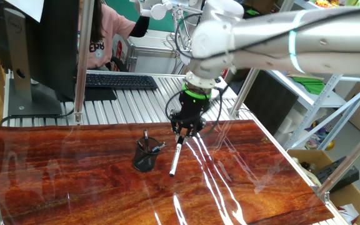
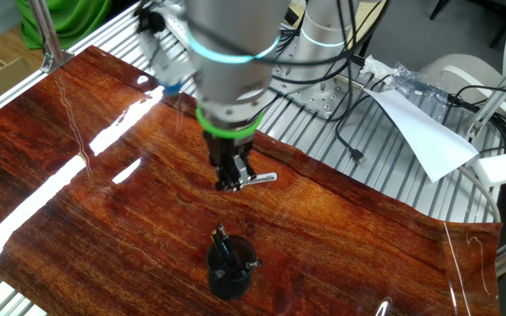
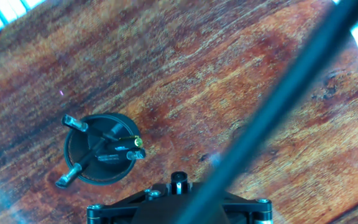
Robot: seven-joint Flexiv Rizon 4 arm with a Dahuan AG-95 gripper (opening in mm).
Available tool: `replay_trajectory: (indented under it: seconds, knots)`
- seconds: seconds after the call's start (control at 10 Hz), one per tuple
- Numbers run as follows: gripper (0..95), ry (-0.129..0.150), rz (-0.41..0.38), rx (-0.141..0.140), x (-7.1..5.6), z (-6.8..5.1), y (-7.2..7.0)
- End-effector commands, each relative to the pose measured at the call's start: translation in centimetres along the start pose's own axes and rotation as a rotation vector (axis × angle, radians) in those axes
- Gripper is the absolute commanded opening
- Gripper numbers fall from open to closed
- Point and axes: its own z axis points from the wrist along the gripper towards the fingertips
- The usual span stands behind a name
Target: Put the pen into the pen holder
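Observation:
My gripper point(image 1: 186, 129) is shut on the pen point(image 1: 175, 157), a slim black and silvery-white barrel that hangs tilted down from the jaws just above the reddish wood tabletop point(image 1: 74, 187). In the other fixed view the pen point(image 2: 260, 179) sticks out sideways from the gripper point(image 2: 230, 182). In the hand view the pen point(image 3: 278, 99) is a small black end at the jaws. The pen holder point(image 1: 145, 156), a small black mesh cup, stands upright just left of the pen with several short dark pens in it. It also shows as the pen holder point(image 2: 230, 269) and, from above, the pen holder point(image 3: 98, 150).
Behind the table are a keyboard point(image 1: 120, 81), a monitor point(image 1: 39, 44) and a person in pink point(image 1: 102, 34). Metal frame posts point(image 1: 80, 59) stand at the table's back edge. Cables point(image 2: 358, 132) and a white sheet point(image 2: 424, 132) lie beyond the far edge.

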Motion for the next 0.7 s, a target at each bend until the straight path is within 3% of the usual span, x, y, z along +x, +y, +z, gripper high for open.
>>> replay_trajectory:
  seconds: [0.1, 0.4, 0.7]
  knots:
    - [0.0, -0.035, 0.004, -0.007, -0.13, -0.1, 0.12]
    - [0.0, -0.041, 0.002, -0.012, -0.11, -0.16, 0.02]
    - [0.0, -0.021, -0.002, -0.016, -0.12, -0.15, 0.02]
